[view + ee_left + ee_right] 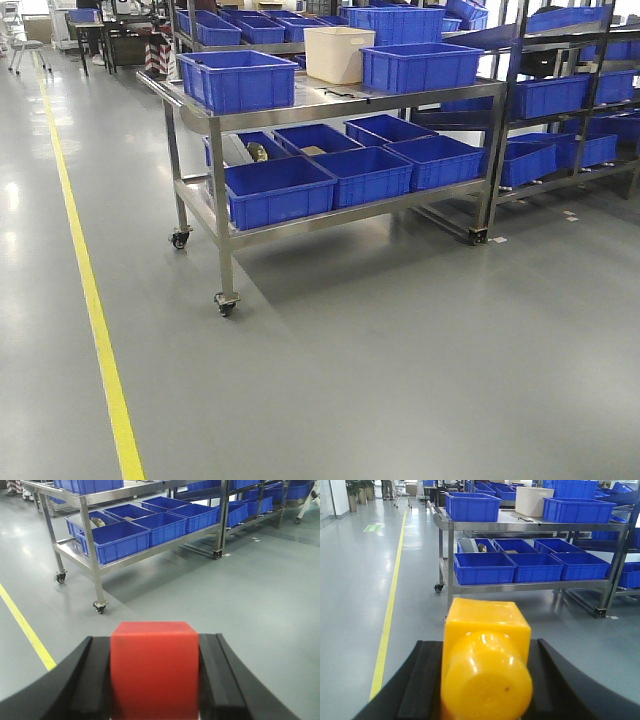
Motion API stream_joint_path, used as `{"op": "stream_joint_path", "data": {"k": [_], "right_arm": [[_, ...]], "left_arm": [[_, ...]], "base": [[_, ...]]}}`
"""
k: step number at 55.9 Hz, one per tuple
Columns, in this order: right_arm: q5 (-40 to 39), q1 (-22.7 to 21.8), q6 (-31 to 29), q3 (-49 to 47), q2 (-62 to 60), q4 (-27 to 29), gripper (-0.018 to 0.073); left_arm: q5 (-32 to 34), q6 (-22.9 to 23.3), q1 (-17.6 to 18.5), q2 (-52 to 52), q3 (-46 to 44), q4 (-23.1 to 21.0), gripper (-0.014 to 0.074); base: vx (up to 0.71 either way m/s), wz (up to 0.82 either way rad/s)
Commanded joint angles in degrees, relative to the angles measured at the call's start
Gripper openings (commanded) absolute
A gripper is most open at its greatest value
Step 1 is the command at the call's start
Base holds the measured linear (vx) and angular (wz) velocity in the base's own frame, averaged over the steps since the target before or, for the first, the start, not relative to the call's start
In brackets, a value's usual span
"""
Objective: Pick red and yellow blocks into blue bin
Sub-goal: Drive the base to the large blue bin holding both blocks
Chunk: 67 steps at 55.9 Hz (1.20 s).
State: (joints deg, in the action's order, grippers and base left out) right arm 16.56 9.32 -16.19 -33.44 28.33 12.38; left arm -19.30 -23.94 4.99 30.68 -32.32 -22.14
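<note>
The left gripper (155, 682) has its black fingers (87, 680) clamped on the flat sides of the red cube (154, 672), which fills the gap at 6 o'clock in the left wrist view. The right gripper (485, 682) pinches the yellow brick (487, 630) the same way, a round stud facing the camera. Both blocks are carried in the air, well apart from any bin.

Beyond the fingertips lies open grey floor (400, 370), bare as far as the steel cart (340, 98) at 12 o'clock. The cart stands on castors (two shelves, both loaded). Blue crates (240, 80) and a cream tub (338, 55) sit on its top shelf, more crates on the lower one. A yellow line (95, 310) runs along the floor from 7 to 11 o'clock. A green floor marking (372, 528) at 10 o'clock is too small to read.

Both wrists point roughly level, fingers reaching forward toward the cart.
</note>
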Motion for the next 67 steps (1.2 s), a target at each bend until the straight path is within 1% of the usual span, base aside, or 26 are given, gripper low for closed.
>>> {"op": "stream_joint_path", "data": {"k": [1, 42, 67], "right_arm": [[-4.9, 0.0, -0.4, -1.7, 0.2, 0.1, -0.001], [-4.9, 0.0, -0.4, -1.7, 0.2, 0.1, -0.001], [-4.9, 0.0, -0.4, -1.7, 0.2, 0.1, -0.001]], "left_arm": [[4.7, 0.4, 0.0, 0.2, -1.7, -1.1, 0.0001], [4.7, 0.4, 0.0, 0.2, -1.7, -1.1, 0.0002], [4.7, 0.4, 0.0, 0.3, -1.7, -1.1, 0.0002]], "base": [[0.35, 0.02], [0.43, -0.05], [0.49, -0.21]]}}
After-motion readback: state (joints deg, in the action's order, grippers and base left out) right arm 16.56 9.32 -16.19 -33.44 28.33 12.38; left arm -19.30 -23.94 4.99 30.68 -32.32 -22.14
